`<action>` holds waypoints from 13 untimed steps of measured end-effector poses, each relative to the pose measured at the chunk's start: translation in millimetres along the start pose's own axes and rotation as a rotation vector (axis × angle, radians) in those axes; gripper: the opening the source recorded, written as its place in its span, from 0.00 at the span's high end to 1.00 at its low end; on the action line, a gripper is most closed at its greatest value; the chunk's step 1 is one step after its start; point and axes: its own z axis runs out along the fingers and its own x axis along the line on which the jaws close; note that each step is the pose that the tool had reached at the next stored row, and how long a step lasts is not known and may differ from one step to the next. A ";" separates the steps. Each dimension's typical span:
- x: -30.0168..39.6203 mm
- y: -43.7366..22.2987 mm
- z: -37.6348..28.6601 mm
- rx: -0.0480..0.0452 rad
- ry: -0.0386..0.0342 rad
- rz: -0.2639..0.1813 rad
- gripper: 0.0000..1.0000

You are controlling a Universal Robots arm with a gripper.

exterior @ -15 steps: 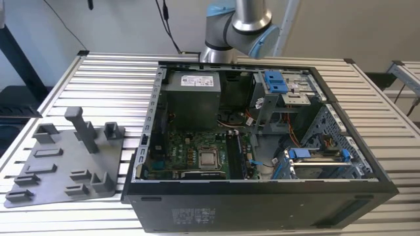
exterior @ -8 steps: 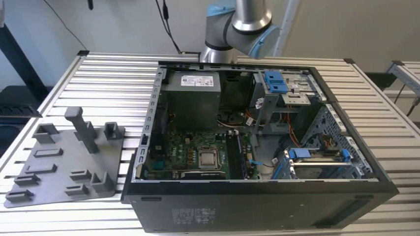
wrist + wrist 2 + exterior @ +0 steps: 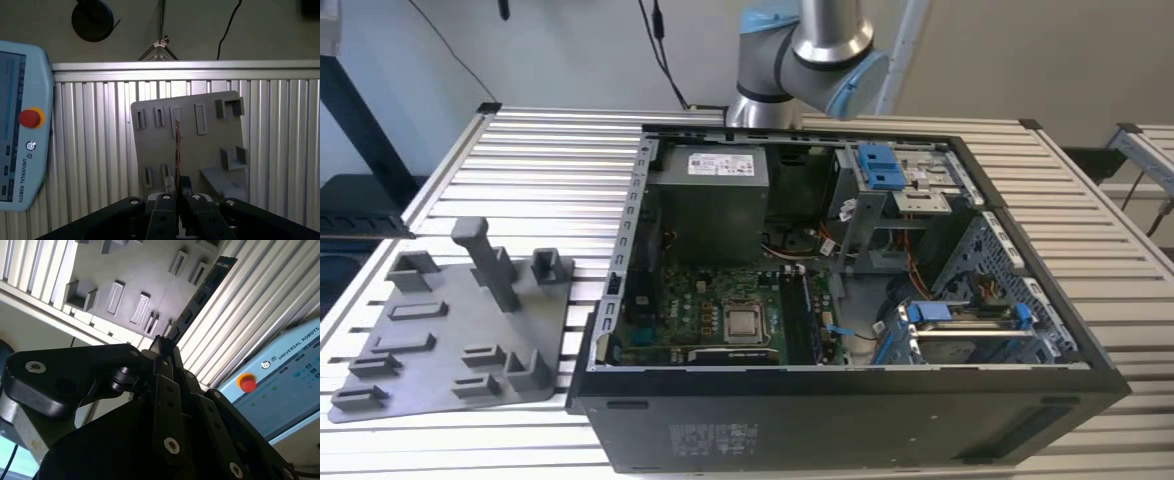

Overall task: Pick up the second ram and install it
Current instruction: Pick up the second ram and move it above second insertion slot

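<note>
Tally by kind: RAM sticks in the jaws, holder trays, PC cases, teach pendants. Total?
RAM stick, held by the gripper: 1
Grey holder tray: 1
Open PC case: 1
Teach pendant: 1
Total: 4

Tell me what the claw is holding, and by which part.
The claw grips the long, thin dark circuit-board stick around its middle; both ends jut out free.
</note>
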 end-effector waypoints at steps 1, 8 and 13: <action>0.0 -0.4 0.0 0.0000 0.0000 0.000 0.85; -0.2 -6.0 0.0 0.0000 0.0001 0.000 0.85; -0.6 -15.7 -0.1 -0.0003 0.0001 0.000 0.85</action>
